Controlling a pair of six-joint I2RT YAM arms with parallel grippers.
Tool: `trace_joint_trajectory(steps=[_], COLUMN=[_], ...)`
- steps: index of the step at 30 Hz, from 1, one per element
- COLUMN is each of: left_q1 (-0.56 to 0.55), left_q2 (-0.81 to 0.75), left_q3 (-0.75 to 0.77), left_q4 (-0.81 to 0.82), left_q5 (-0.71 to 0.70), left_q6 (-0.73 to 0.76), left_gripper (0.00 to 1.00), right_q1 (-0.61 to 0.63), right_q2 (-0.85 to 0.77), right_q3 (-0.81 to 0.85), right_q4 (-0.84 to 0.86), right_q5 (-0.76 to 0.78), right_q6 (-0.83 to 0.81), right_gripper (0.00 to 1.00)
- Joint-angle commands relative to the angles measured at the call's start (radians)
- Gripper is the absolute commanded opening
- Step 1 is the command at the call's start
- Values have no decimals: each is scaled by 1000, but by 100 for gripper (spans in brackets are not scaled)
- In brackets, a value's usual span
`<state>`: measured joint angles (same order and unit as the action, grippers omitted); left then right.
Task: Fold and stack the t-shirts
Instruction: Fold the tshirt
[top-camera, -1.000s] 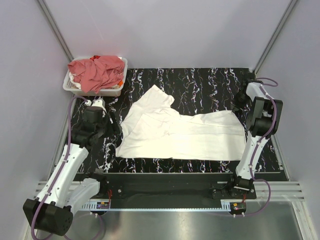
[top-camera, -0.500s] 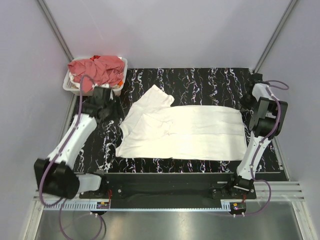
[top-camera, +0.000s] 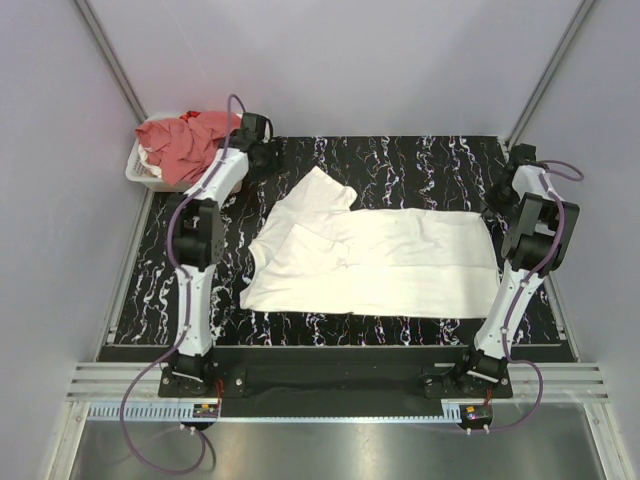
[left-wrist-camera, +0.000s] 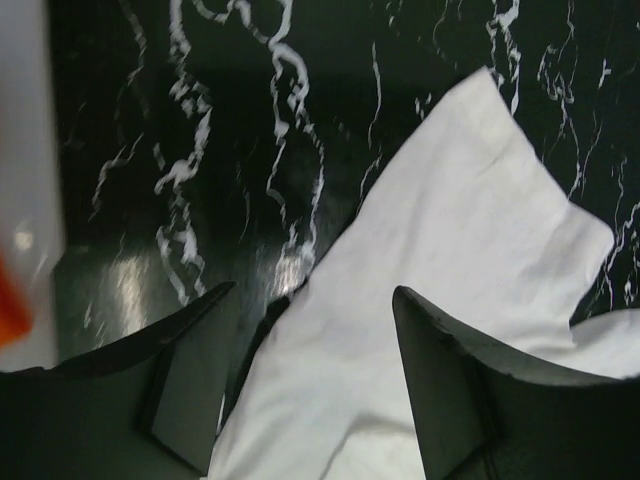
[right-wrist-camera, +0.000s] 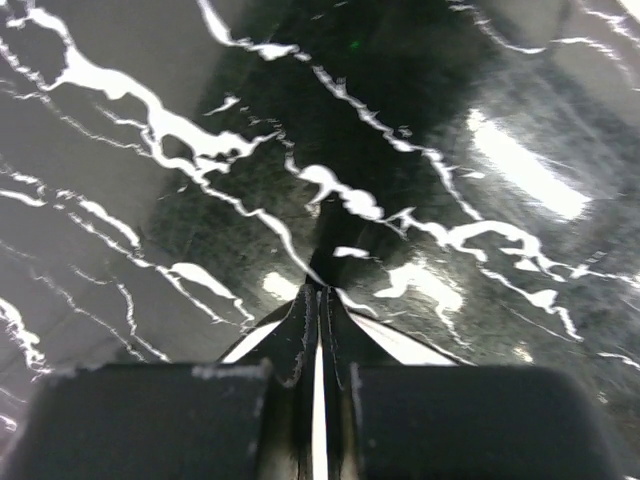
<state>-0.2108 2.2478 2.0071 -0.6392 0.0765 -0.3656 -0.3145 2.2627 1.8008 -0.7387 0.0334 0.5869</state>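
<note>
Now, left gripper (left-wrist-camera: 312, 293) spread above white t-shirt (top-camera: 380, 260) sleeve, right gripper (right-wrist-camera: 318, 300) pinching its edge

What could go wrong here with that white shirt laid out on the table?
The right gripper seems shut on only a sliver of the white t-shirt, so the cloth might slip free when pulled. The left gripper hangs open over the sleeve; a careless pinch may bunch it into a crooked fold. The left arm also reaches close past the basket and might bump it.
</note>
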Motion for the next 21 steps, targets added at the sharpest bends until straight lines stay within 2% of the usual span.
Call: trace_joint_trajectory(steps=[1, 4, 9, 13, 16, 18, 21], left_q1=[2, 2, -1, -4, -12, -19, -32], left_q2=[131, 248, 337, 426, 470, 472, 461], left_q3=[223, 350, 338, 406, 446, 438, 420], left_q4=[33, 91, 275, 322, 334, 346, 346], left_q5=[127, 222, 235, 243, 269, 276, 260], left_q6=[28, 4, -65, -149, -191, -200, -205], left_gripper=[68, 71, 76, 78, 78, 71, 68], right_q1=[11, 15, 15, 15, 15, 15, 15], right_q2=[41, 31, 24, 21, 26, 27, 37], right_q3=[-17, -34, -40, -35, -31, -31, -21], right_q4=[24, 48, 50, 53, 50, 53, 53], right_q5=[-81, -89, -139, -161, -167, -170, -181], right_q6=[-12, -19, -27, -35, -41, -41, -44], right_gripper=[0, 0, 0, 0, 0, 0, 0])
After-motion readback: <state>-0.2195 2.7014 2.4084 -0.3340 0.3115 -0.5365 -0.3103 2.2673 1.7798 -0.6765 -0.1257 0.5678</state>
